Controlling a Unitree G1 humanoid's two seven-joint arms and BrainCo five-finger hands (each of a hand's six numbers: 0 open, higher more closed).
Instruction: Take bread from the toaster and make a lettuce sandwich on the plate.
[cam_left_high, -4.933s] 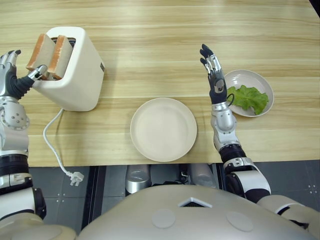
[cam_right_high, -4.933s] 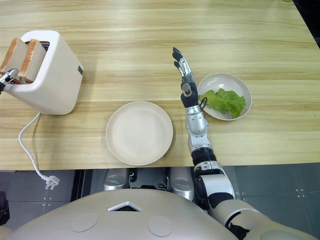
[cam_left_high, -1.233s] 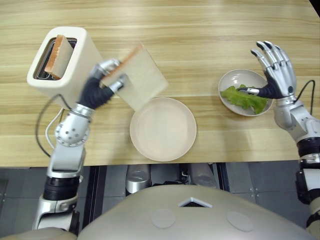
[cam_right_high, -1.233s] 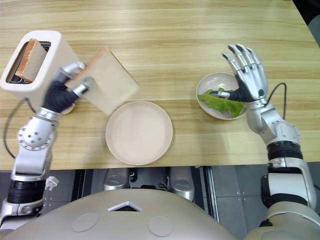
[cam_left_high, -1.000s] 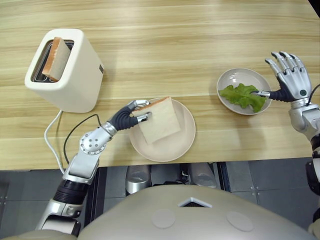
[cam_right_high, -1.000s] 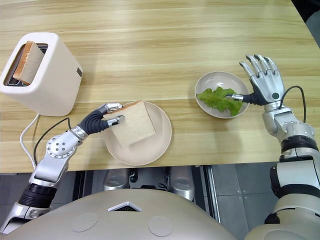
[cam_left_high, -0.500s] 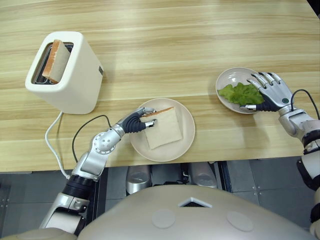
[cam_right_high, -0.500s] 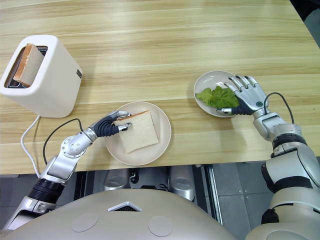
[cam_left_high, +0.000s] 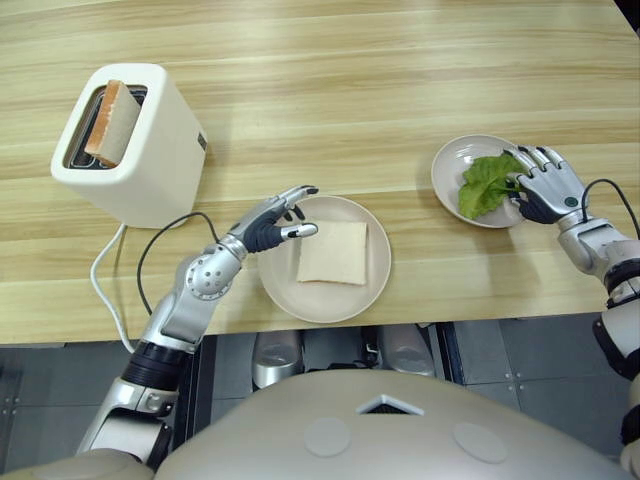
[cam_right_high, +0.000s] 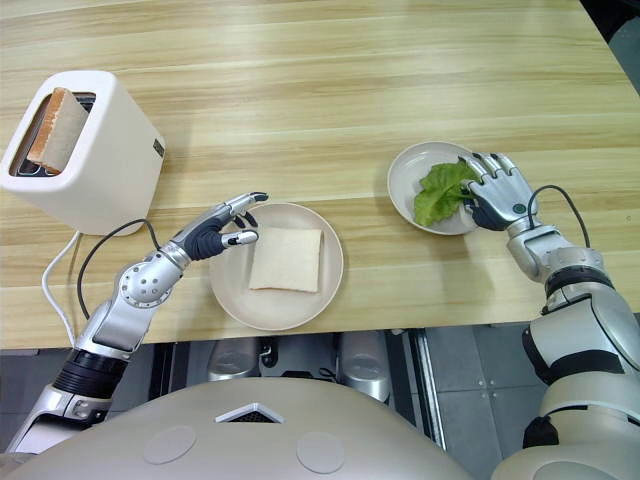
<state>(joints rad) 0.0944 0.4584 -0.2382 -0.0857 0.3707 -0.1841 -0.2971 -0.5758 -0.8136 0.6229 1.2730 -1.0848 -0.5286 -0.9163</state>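
The round beige plate lies closest to the table's near edge, just to the right of the left hand. That hand hangs over the plate's left rim with its fingers spread apart and holding nothing, the fingertips pointing right and slightly away from the robot. One slice of bread lies flat in the middle of the plate, a short way to the right of those fingertips and not touching them.

A white power cord runs to the left of the left forearm, from the base of the toaster towards the near edge of the table.

A little farther out and well to the right, the right hand rests at the right rim of a small pale bowl. Its fingers are curled around the right side of the lettuce leaf, not yet pinching it. The leaf is bunched up and stretches to the left of the hand, partly over the middle of the bowl. Whether its lower end touches the bowl's floor cannot be told. The bowl sits well apart from the plate, on its right.

Beyond the left hand and off to its left stands the white toaster, upright on the table. A second slice of bread stands on edge in the slot nearer the hand, with its top poking out above the housing.

All of this sits on a light wooden table, whose planks run left to right past both hands to the far side.
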